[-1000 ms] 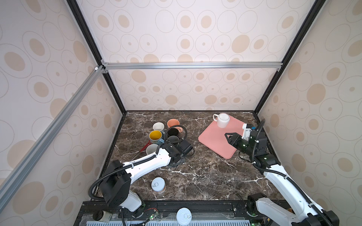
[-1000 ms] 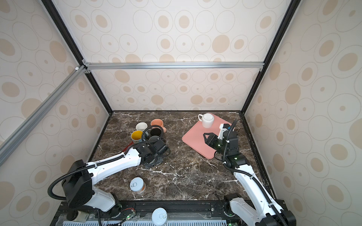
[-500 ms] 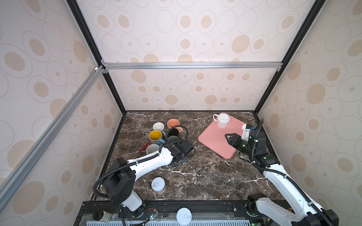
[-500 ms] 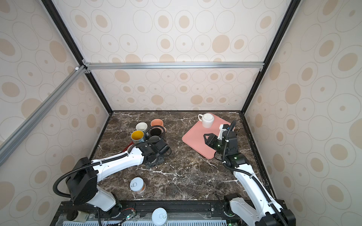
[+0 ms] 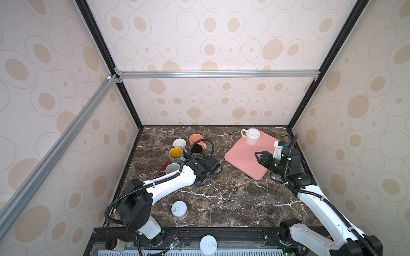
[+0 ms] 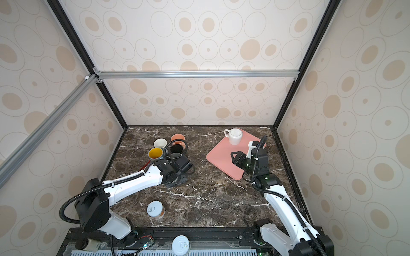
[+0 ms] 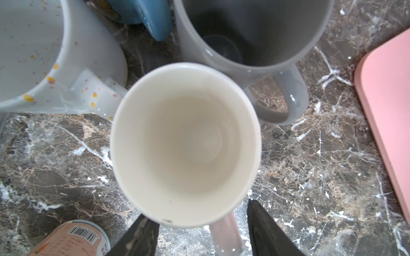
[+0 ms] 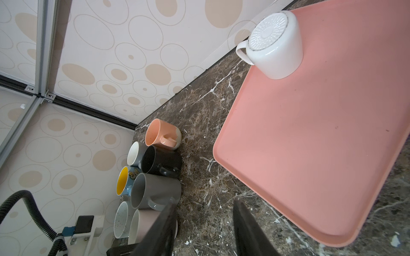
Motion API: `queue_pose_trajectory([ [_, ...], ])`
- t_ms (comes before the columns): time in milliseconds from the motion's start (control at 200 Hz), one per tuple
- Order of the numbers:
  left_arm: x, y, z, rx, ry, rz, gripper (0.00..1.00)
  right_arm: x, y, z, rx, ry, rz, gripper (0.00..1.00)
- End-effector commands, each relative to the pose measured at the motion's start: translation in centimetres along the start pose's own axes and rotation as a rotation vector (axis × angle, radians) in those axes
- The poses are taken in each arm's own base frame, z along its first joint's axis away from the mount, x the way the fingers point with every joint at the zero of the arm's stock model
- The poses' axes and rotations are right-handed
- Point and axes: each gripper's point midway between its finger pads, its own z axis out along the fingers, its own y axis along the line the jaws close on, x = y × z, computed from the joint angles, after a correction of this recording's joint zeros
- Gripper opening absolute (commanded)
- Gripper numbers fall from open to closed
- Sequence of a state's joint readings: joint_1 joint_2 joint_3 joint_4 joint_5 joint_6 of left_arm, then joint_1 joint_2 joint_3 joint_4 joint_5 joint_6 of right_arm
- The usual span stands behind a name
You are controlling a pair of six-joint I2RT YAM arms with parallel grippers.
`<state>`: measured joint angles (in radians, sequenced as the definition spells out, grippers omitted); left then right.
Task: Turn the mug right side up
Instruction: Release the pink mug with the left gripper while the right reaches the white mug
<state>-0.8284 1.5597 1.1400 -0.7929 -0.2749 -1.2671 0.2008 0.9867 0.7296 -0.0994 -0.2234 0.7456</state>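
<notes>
While the cream mug (image 7: 184,144) stands mouth up at six o'clock of the grey mug (image 7: 255,33), the left gripper (image 7: 197,209), part open and empty, straddles its handle (image 7: 225,235) and could tip it if a finger (image 7: 142,235) catches.

Bright even light, soft shadows, slight close-up blur

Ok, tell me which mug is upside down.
The white mug on the pink tray: its ribbed base faces up. The other mugs, grouped off the tray, all show open mouths.
</notes>
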Motion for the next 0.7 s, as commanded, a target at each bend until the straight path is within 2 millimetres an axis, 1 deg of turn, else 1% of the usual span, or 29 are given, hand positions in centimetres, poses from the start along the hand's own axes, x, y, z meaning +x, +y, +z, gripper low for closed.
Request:
queue_pose_trajectory([
  [0,-2.2,-1.5,-1.0,0.038,-0.076,-0.015,0.63,-0.8,0.2,-0.2,0.009,-0.019,-0.014,0.45],
  [165,-1.7,-1.9,-0.9,0.050,-0.064,-0.013,0.63,-0.8,0.1,-0.1,0.014,-0.017,-0.015,0.45],
  [265,-1.8,-2.2,-1.5,0.056,-0.070,-0.009,0.63,-0.8,0.1,-0.1,0.016,-0.017,-0.017,0.45],
  [380,-2.5,-2.8,-3.0,0.073,-0.080,0.017,0.63,-1.0,0.1,-0.1,0.028,-0.017,-0.027,0.45],
  [455,-3.5,-3.2,-4.5,0.073,-0.099,0.034,0.64,-1.2,0.0,0.1,0.040,-0.015,-0.035,0.45],
  [585,-5.1,-3.1,-6.8,0.089,-0.146,0.026,0.65,-1.6,0.0,0.6,0.056,-0.017,-0.044,0.45],
  [695,-5.4,-2.8,-7.3,0.113,-0.165,0.010,0.65,-1.9,0.0,1.2,0.056,-0.013,-0.040,0.45],
])
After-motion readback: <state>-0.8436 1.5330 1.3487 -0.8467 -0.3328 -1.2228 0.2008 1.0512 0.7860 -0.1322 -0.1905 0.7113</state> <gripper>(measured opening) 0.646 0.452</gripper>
